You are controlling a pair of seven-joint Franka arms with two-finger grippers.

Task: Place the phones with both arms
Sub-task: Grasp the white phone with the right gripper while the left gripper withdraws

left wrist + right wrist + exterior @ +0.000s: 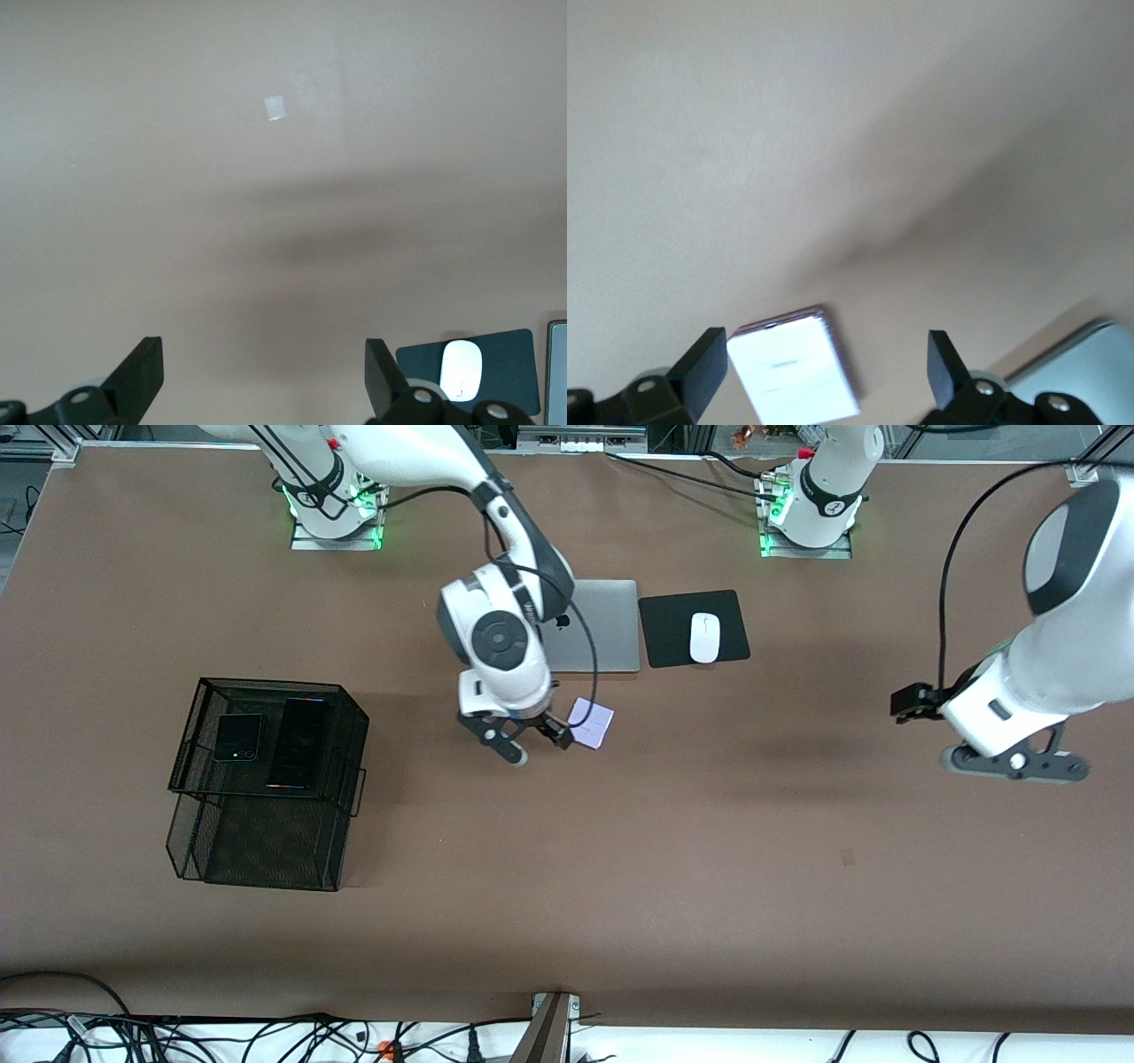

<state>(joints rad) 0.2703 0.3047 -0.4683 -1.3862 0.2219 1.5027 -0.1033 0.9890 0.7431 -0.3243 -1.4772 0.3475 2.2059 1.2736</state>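
The pale lavender-white phone lies flat on the brown table, nearer the front camera than the laptop. My right gripper hangs open just beside and over it; in the right wrist view the phone lies between the spread fingers. The small squarish black phone and the long slim black slab lie in the upper tier of the black mesh basket. My left gripper is open and empty above bare table at the left arm's end.
A silver laptop lies under the right arm. A white mouse sits on a black pad, also seen in the left wrist view. A small pale mark is on the table.
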